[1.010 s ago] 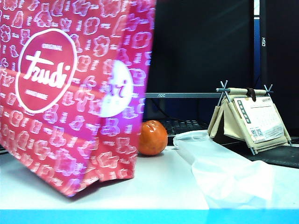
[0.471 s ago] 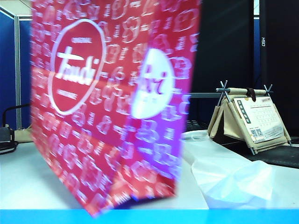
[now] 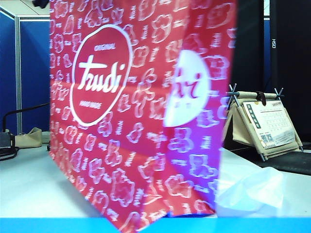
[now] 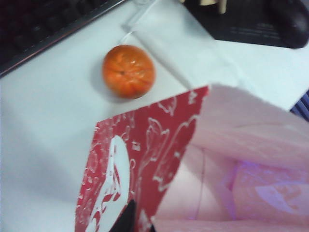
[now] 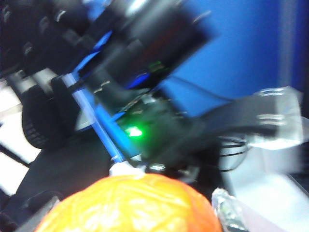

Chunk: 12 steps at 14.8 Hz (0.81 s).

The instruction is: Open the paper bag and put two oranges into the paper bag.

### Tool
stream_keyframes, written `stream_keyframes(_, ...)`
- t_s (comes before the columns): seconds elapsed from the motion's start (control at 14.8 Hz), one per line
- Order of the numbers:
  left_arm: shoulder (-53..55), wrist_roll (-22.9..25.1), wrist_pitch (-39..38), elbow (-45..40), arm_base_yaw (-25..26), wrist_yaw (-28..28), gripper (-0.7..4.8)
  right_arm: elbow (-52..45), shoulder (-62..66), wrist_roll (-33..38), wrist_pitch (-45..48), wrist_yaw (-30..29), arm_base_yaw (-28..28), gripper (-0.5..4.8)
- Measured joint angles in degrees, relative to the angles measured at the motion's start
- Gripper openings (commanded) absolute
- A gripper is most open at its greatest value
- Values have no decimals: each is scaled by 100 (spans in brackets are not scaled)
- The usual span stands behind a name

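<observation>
Progress looks like roughly the midpoint, judged from how things lie now. The paper bag [image 3: 141, 116] fills most of the exterior view, upright with a slight tilt, its base corner near the front edge of the table [image 3: 29, 189]. From the left wrist view its mouth gapes open, pale pink lining showing, and no fruit can be seen inside, though the bottom is not fully visible. The left gripper [image 4: 130, 220] sits at the bag's rim, only a dark sliver of it showing; its jaws are clenched, and by their place on the red panel they appear to pinch the bag's top edge. One orange [image 4: 129, 71] lies on the table beside the bag, close to a keyboard [image 4: 43, 24] and touching nothing but a fold of the white plastic bag [image 3: 248, 189]. The other orange [image 5: 130, 203] fills the lower part of the right wrist view, seated between the spread fingers of the right gripper [image 5: 130, 212], which grasps it; that view is blurred and looks out past the table at dark equipment, so where this gripper hangs relative to the bag's mouth I cannot tell.

So opening seems done, and both fruits are yet to go in. Room is tight at the front, where the bag stands close to the table edge. On the right the plastic bag and a small calendar stand [image 3: 260, 124] crowd the surface; the left side lies clear
</observation>
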Motion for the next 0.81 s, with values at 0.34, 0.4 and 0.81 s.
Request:
stream_keyframes(0.34,0,146,-114,-9,4,-61,-5,20,223,0,-103,57,216,-6)
stream_keyframes(0.4,11,149,-140,-22,7,-87,-6,24,254,-7,-149,44,195,-6)
stream_keyframes(0.81,50,396,-162,0,55,90,-5,103,459,-271,-273,-160,168,-6)
